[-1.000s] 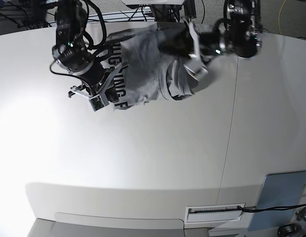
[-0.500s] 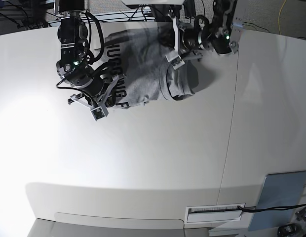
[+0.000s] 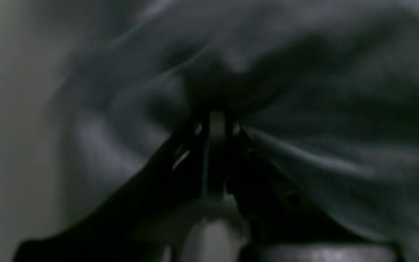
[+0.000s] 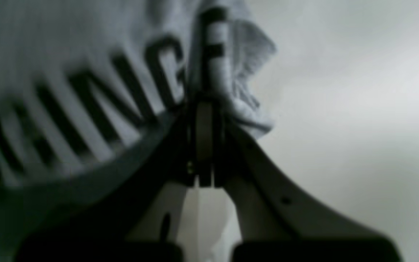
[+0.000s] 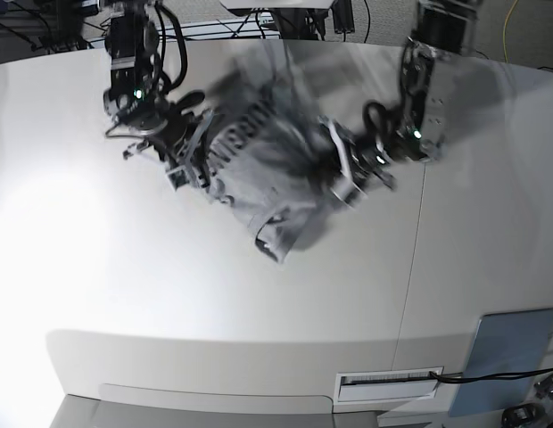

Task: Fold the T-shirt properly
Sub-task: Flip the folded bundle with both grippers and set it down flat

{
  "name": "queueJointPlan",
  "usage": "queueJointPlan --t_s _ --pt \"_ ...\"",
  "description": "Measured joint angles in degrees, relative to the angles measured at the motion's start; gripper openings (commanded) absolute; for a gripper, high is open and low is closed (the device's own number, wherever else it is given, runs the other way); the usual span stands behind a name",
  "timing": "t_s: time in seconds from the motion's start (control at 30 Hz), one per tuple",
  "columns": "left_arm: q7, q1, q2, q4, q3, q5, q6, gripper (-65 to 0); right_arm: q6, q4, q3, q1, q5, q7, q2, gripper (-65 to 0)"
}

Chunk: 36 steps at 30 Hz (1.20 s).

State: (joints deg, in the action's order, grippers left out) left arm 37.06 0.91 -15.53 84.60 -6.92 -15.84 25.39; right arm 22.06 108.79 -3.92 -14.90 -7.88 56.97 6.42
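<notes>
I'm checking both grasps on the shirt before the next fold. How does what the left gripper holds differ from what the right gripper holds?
The left gripper pinches plain, dark-looking grey cloth, while the right gripper pinches cloth bearing bold black letters. In the left wrist view fabric fills almost the whole frame; in the right wrist view the T-shirt ends at an edge beside the right gripper, with bare table beyond. Both are shut on the same T-shirt, fabric bunched at the tips.

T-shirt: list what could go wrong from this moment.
1. The right gripper pinches only a thin fold at the lettered edge of the T-shirt; it may slip out.
2. The left gripper is shut on bunched fabric, so wrinkles may get folded in.
3. A loose corner drags on the table.
</notes>
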Motion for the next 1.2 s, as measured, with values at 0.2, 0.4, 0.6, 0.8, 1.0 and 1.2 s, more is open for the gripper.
queueJointPlan --t_s 0.2,0.4,0.6,0.8,1.0,1.2 --pt "2.1 -3.9 -1.0 -1.0 0.2 -2.1 -2.9 -62.0 -0.1 4.4 -3.7 -6.7 -1.0 -2.7 -0.2 -65.0" --pt "3.4 -6.1 -1.2 -0.1 0.2 -7.7 1.1 -62.1 0.2 4.8 -9.8 -7.5 -1.1 -4.6 -0.2 -65.0" --pt "6.7 -4.3 -3.3 8.6 1.1 -13.9 1.2 -62.1 -4.2 7.1 -4.0 -5.8 2.1 -8.2 -0.1 -65.0" --pt "6.4 1.9 -3.0 14.3 7.5 -17.7 1.2 -62.1 -4.3 6.5 2.5 -1.5 3.1 -8.3 -0.1 -65.0" --pt "6.6 10.1 -3.2 14.1 12.9 -17.9 1.4 -62.0 -4.3 -3.1 1.6 2.4 1.6 -10.3 -0.1 -65.0" --pt "2.7 15.8 -3.1 14.1 18.7 -17.8 3.3 -62.0 -4.5 -4.5 -6.5 2.0 1.4 -5.8 -0.1 -65.0"
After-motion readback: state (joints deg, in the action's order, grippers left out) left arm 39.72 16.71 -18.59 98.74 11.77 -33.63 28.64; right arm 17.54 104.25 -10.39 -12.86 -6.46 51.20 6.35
